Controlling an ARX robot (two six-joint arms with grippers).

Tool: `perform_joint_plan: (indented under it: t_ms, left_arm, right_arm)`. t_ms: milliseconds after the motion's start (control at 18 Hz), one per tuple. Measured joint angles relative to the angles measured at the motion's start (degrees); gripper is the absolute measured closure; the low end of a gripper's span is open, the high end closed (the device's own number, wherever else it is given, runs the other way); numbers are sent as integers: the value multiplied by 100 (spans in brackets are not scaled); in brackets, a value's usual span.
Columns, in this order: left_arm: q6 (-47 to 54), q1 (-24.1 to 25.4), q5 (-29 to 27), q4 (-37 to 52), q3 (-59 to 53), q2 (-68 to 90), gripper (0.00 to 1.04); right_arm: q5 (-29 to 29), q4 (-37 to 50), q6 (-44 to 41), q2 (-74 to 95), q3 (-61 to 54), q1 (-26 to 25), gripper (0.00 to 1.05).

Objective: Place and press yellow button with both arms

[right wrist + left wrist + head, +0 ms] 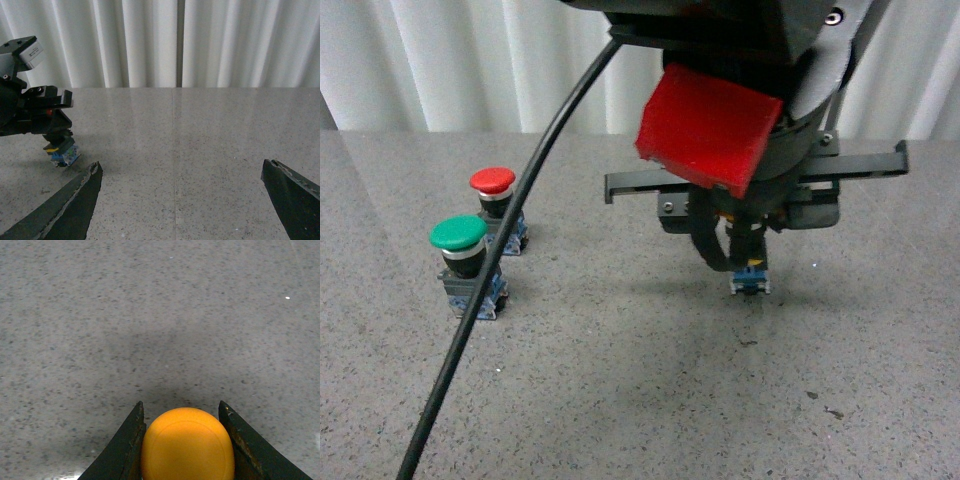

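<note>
Now, step: setting yellow button (187,445) down on table (620,400); the press isn't done yet.
L gripper (740,258): clamped on yellow button, one finger each side of the round cap (L wrist view), pointing down.
Btn pos: hangs cap-up under L gripper, approx 3 o'clock from green button (458,233) and well apart from it. Base is low over table and looks a bit tilted in R wrist view. Can't tell if it touches.
R gripper (180,167): fingers wide apart, holding nothing, well apart from the btn, w/ bare table between.
Other btns: green button at approx 9 o'clock of the table in front view. Red button (492,180) is just beside it at approx 1 o'clock. Both upright.
Cable (520,200): black, runs across in front of green button; not near the drop spot.
Doing it well (my read): level the base first, lower straight till it sits flat, then ease grip. Prob. best if L steadies the btn while R comes over the cap w/ fingers together and pushes straight down.
Risk: cap is smooth and round and the btn looks top-heavy, so a tilted landing or off-centre push could tip it.
</note>
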Motion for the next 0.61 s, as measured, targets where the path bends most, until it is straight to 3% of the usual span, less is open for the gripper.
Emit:
perform_joint_plan:
  t_ms: [611]
  left_arm:
    - [28,57,-424,-72,179,164,68]
  right_arm:
    - [0,4,0,0,0,0,7]
